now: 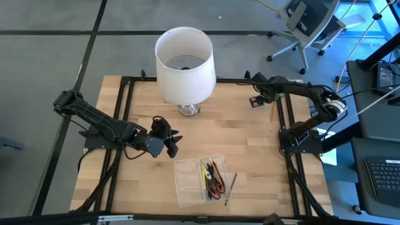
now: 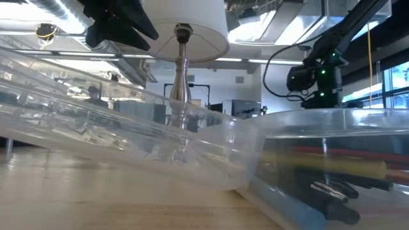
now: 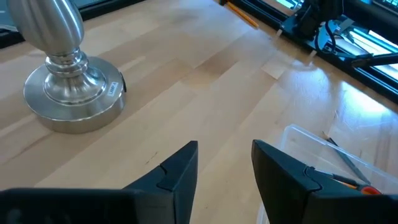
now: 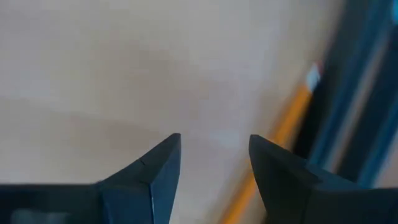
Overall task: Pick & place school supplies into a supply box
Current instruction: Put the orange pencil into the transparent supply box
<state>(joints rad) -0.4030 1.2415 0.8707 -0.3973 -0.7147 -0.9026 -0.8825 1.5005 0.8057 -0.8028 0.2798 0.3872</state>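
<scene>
Wooden table [image 1: 250, 147]: supply box [image 1: 187, 181] holds pens, scissors [image 1: 214, 178] (both tools apart, empty).

I see the clear supply box [image 2: 332, 160] filling my view on the bench [image 2: 96, 204], pens [image 2: 332, 167] inside, lamp [image 2: 182, 38] behind it.

The room is bright and the light is soft. The table [image 1: 250, 150] has only faint shadows. In the low view, long ceiling lights glow white at the top, and the clear box [image 2: 192, 144] up close looks fuzzy and bent (it shines too). The right wrist view is very blurry all over.
</scene>
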